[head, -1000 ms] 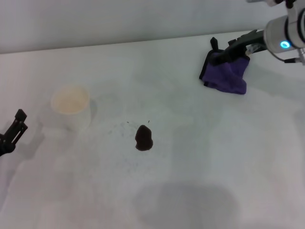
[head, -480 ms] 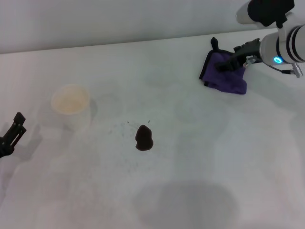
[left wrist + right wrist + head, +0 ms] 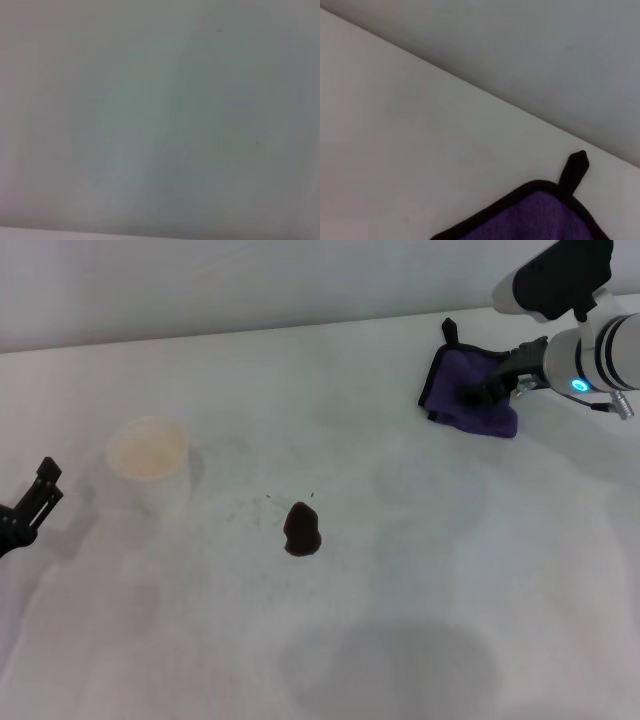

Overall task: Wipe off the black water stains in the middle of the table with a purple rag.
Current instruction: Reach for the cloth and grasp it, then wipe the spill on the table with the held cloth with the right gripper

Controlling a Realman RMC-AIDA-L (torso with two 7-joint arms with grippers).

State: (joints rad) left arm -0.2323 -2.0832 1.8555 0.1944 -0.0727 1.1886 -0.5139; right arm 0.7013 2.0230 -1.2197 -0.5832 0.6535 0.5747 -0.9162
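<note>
The purple rag [image 3: 470, 398] lies bunched on the white table [image 3: 420, 570] at the far right, its black loop sticking up at its back corner. My right gripper [image 3: 474, 392] reaches in from the right and sits right on top of the rag. In the right wrist view only a black-edged corner of the rag [image 3: 540, 220] and its loop [image 3: 575, 167] show on the table [image 3: 410, 135]. The black water stains [image 3: 302, 528] are a small dark blot with fine specks around it, mid-table, far from the rag. My left gripper [image 3: 38, 498] is parked at the left edge.
A white paper cup [image 3: 148, 462] stands upright left of the stain, between it and my left gripper. The table's far edge runs just behind the rag. The left wrist view shows only plain white surface.
My right gripper has come down and a little left, from above the rag's back edge onto the rag. The left gripper shifted slightly at the table's left edge. The stain and cup have not moved.
</note>
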